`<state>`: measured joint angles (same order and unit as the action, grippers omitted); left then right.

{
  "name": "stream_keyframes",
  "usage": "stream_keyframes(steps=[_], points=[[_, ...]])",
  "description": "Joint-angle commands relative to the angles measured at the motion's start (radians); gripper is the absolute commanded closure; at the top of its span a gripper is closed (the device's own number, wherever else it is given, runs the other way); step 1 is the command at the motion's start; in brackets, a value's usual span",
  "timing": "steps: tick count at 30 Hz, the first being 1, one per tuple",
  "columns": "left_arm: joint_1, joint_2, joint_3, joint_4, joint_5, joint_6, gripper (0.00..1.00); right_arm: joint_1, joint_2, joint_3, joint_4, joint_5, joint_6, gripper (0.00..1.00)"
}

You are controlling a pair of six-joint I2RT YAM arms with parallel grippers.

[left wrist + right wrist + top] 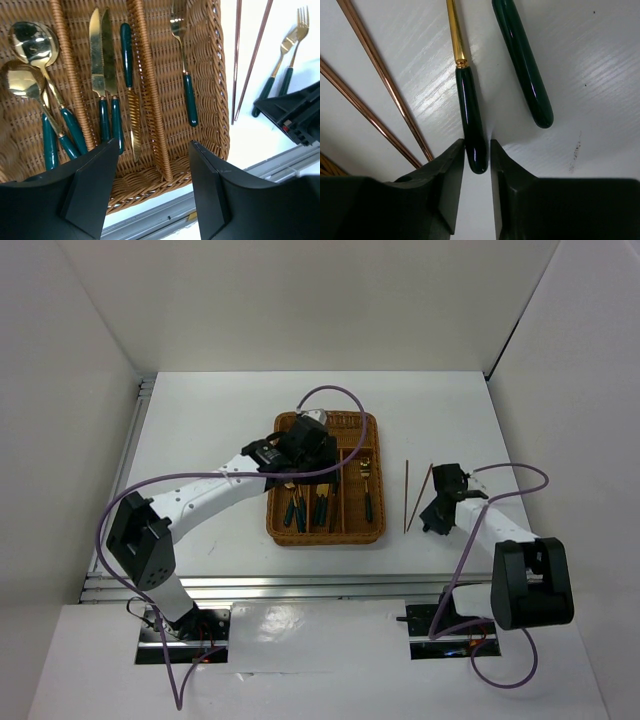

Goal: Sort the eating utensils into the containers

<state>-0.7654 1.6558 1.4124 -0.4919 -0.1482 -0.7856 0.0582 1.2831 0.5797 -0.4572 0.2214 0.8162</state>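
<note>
White table: 2 chopsticks lie beside the fork in right pincer.

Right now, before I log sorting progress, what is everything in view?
Brown woven wicker tray: one, table centre.
Gold-headed green-handled spoons: at least two, tray's end slot.
Gold-bladed green-handled knives: three, neighbouring slot.
Gold-headed green-handled forks: three; one in the tray, two on the table.
Thin copper-tan chopsticks: two, on the table beside the tray.
Purple cables: along both arms.
White table: one, under everything.
Left claw: black, open, empty, over the tray.
Right claw: black, straddling one loose fork's handle; grip unclear.
</note>
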Motion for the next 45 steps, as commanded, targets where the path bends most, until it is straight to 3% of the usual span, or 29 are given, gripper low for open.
stream_keyframes(steps=[1,9,14,22,27,37,45], points=[[0.011,-0.010,-0.013,0.059,0.032,0.019,0.29,-0.006,0.051,-0.006,0.031,-0.016,-0.002,0.67],[0.031,0.018,-0.013,0.059,0.062,0.028,0.29,-0.006,0.072,0.049,0.003,-0.016,-0.012,0.83],[0.052,0.018,-0.035,0.069,0.072,0.028,0.29,-0.006,-0.030,0.143,-0.081,-0.017,-0.048,0.83],[0.084,0.007,-0.075,0.079,0.082,0.037,0.29,0.031,-0.162,0.282,-0.115,-0.160,-0.155,0.84],[0.104,-0.002,-0.093,0.079,0.082,0.037,0.29,0.167,-0.136,0.347,-0.126,-0.188,-0.155,0.84],[0.144,-0.054,-0.138,0.079,0.073,0.037,0.29,0.523,0.084,0.460,-0.115,-0.054,-0.089,0.84],[0.153,-0.064,-0.147,0.079,0.082,0.046,0.29,0.562,0.151,0.427,-0.113,-0.019,-0.046,0.79]])
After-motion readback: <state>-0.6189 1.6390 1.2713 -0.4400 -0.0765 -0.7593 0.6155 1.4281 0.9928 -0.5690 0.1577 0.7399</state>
